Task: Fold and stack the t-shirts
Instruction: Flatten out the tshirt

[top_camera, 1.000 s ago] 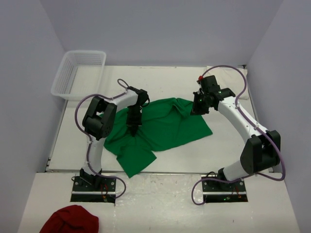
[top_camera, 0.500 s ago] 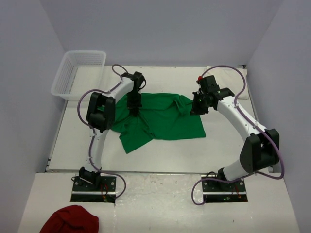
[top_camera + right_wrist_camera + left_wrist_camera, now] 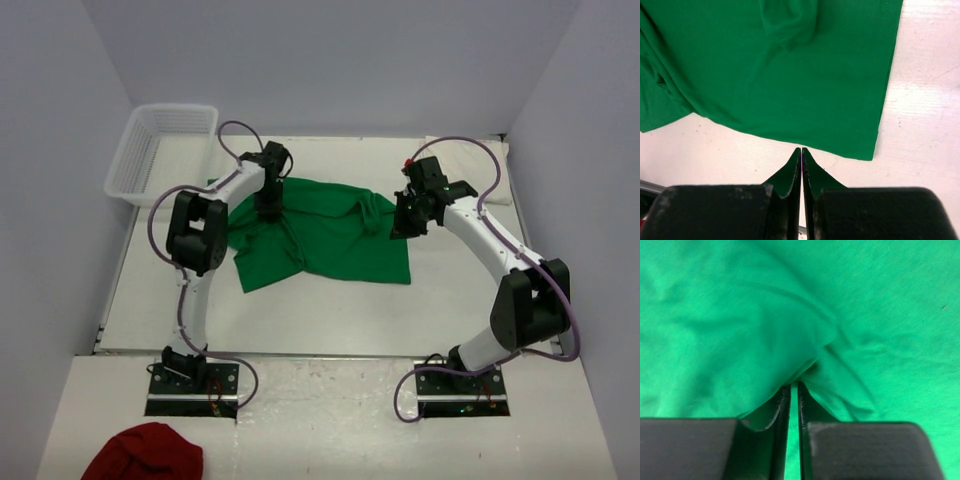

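Note:
The green t-shirt lies spread across the middle of the table, with a sleeve bunched near its right side. My left gripper is down on its back left part. In the left wrist view the left gripper has its jaws a thin slit apart, and a fold of the green t-shirt runs into the tips. My right gripper hangs at the shirt's right edge. There the right gripper is shut and empty, just beyond the shirt's hem. A cream-white t-shirt lies at the back right.
A white mesh basket stands at the table's back left corner. A dark red cloth lies on the near shelf, left of the left arm's base. Grey walls close in the table on three sides.
The left arm has drawn the green shirt toward the back of the table, and it now lies flatter and more square. The left jaws have parted by a slit.

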{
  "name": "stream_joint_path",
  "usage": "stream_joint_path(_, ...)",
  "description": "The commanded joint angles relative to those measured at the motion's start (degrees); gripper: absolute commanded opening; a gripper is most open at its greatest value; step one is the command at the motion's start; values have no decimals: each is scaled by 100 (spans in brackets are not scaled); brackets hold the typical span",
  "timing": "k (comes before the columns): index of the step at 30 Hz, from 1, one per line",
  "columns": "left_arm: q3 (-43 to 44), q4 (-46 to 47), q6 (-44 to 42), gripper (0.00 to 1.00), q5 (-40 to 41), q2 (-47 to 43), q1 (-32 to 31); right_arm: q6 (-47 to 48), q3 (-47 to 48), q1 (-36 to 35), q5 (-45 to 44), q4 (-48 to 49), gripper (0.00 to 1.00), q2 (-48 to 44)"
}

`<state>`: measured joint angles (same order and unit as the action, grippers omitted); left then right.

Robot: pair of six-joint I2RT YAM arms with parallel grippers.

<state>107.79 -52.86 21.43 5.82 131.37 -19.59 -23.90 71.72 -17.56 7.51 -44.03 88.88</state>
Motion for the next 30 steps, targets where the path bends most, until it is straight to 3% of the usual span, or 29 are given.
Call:
stream_joint_path(1, -775, 1049, 53, 18, 656, -942, 8, 131, 43, 7, 128, 149, 2, -38)
stream_joint_path(2, -933, 1137, 98, 23, 709, -1155, -44, 157, 61, 7, 146, 158, 4, -64)
stream_joint_path(5, -1601, 1418, 230, 27, 946, -1991, -132, 219, 131, 7, 146, 132, 10, -108)
stream_joint_path(6, -1690, 1436, 265, 34, 1086, -2341, -141, 245, 157, 7, 154, 123, 11, -117)
stream_joint_path(9, -2068, 1533, 370, 37, 1272, -3096, -220, 281, 237, 7, 172, 105, 19, -160)
stream_joint_path(11, -2331, 1656, 353, 40, 1350, -3450, -316, 298, 281, 7, 198, 88, 30, -196)
stream_joint_path(13, -2455, 1630, 344, 58, 1553, -3934, -405, 307, 325, 7, 198, 26, 43, -266)
stream_joint_path(15, -2525, 1080, 606, 64, 1440, -4215, -431, 281, 369, 7, 111, -35, 55, -336)
stream_joint_path(16, -2630, 911, 956, 64, 1291, -4303, -440, 246, 377, 7, 76, -9, 67, -476)
stream_joint_path(19, -3446, 567, 1572, 64, 789, -4742, -475, 88, 403, 7, -205, 96, 85, -774)
stream_joint_path(22, -4396, 637, 1794, 58, 744, -5287, -501, 17, 290, 16, -390, 420, 86, -1099)
stream_joint_path(23, -4720, 698, 1777, 51, 832, -5445, -510, -87, 116, 16, -434, 500, 86, -1188)
stream_joint_path(30, -5698, 1005, 1540, 39, 1228, -5692, -519, -229, -1212, 16, -391, 1553, 85, -2058)
